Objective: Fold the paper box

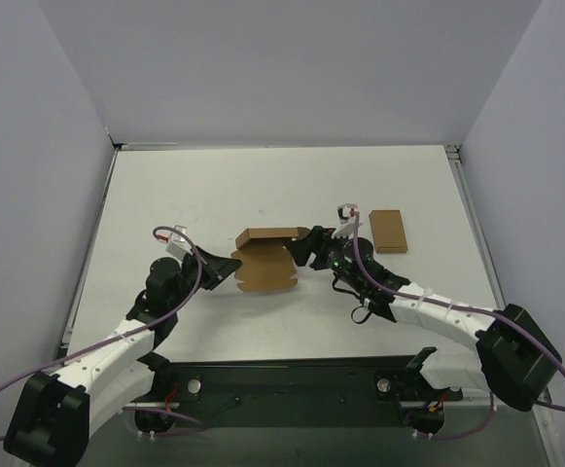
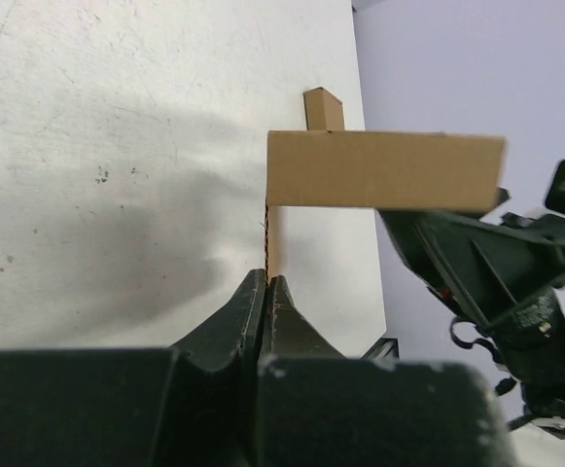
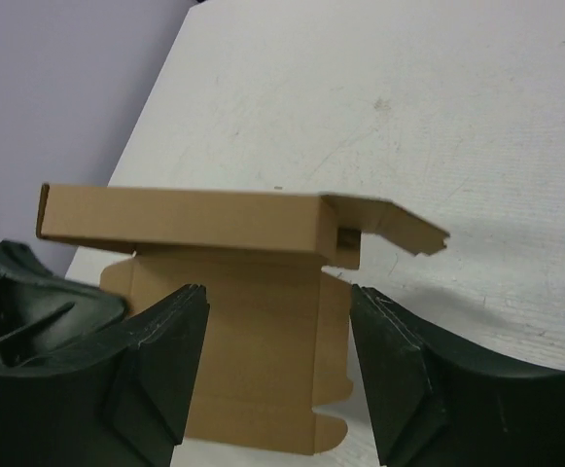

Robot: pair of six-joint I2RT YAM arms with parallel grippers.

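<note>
The paper box (image 1: 265, 263) is held up above mid-table, a brown kraft sheet with notched flaps and its far wall folded upright. My left gripper (image 1: 231, 266) is shut on the box's left edge. In the left wrist view its jaws (image 2: 266, 282) pinch the thin cardboard edge-on, and the raised wall (image 2: 384, 170) stands ahead. My right gripper (image 1: 307, 248) is open at the box's right side. In the right wrist view its fingers (image 3: 277, 326) straddle the flat panel (image 3: 258, 341) without touching it, below the raised wall (image 3: 185, 219) and a bent side tab (image 3: 404, 229).
A narrower plain brown cardboard rectangle (image 1: 388, 231) lies flat to the right of the right gripper. White walls enclose the table at the left, back and right. A black base rail (image 1: 292, 384) runs along the near edge.
</note>
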